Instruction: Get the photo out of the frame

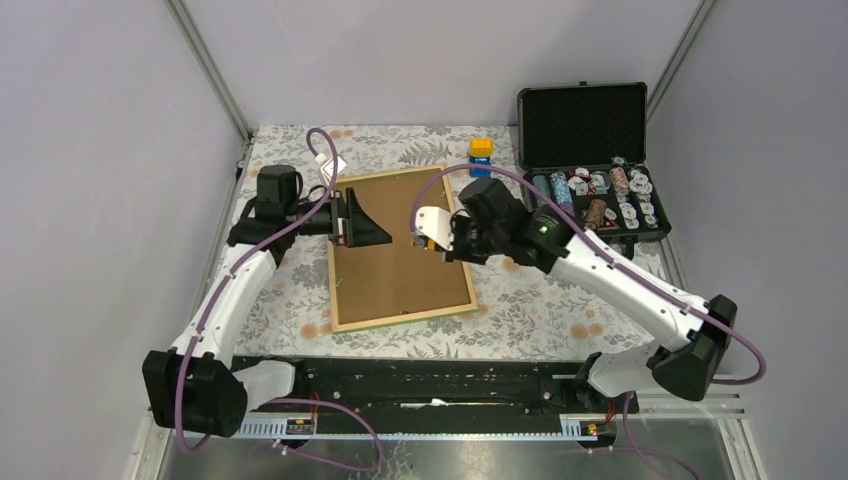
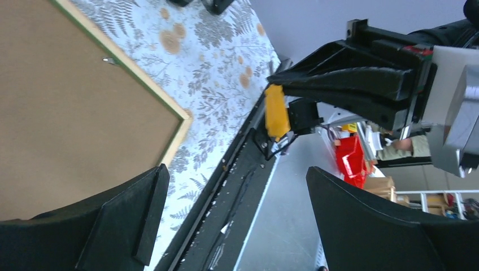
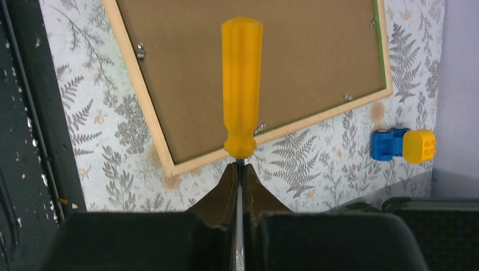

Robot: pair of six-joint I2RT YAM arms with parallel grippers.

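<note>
Here, the right pincer [image 3: 240,172] pinches a screwdriver [image 3: 242,84] (its shaft, seemingly).

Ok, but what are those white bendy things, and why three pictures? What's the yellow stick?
Those are two robot arms with pinching fingers. One picture looks down from above; the other two come from small cameras on the wrists. On the flowery table lies a picture frame, brown back up, beside a black case of chips and toy blocks. The right gripper is shut on a yellow-handled tool, probably a screwdriver. The left gripper is wide open, holding nothing.
</note>
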